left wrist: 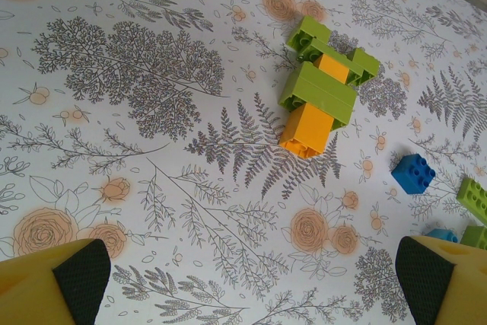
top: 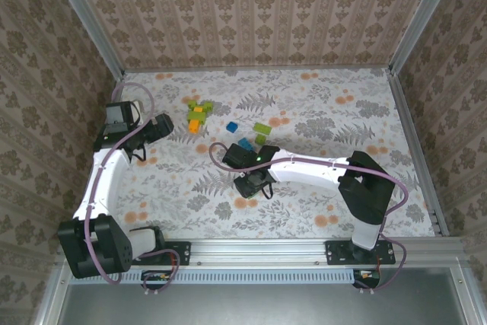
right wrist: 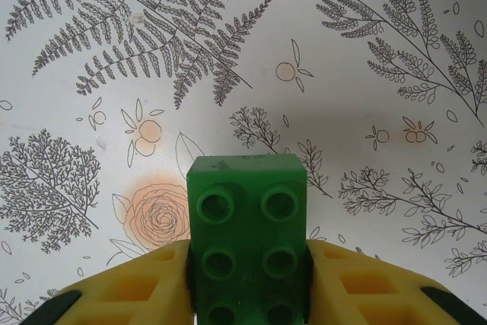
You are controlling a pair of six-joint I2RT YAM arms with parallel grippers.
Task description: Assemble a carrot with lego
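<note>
Holds a dark green brick [right wrist: 247,218] in the right gripper [right wrist: 247,288], pinched on both flanks low at 6 o'clock of the wrist view, studs toward the lens, over the bare patterned table [right wrist: 380,51]. Hangs near table centre in the top view. Just beyond, toward 12 o'clock from that gripper: loose lego, among it a blue brick [left wrist: 413,173] and a light green brick [left wrist: 475,199]. Farther, toward 11 o'clock: a part-built carrot [left wrist: 319,97], orange and light green bricks joined, lying on the table, touched by nothing. Stands wide open at the left gripper [left wrist: 251,287], empty, pads at 7 and 5 o'clock of its own view, short of the carrot.

Risks, as judgement:
- Could slide or spin the unheld carrot when pressing the dark green brick on, there being nothing to brace it.
- Could tilt the brick in the pads under push, leaving studs misaligned and the join half seated.
- Could scatter the loose bricks if carried low across them.
</note>
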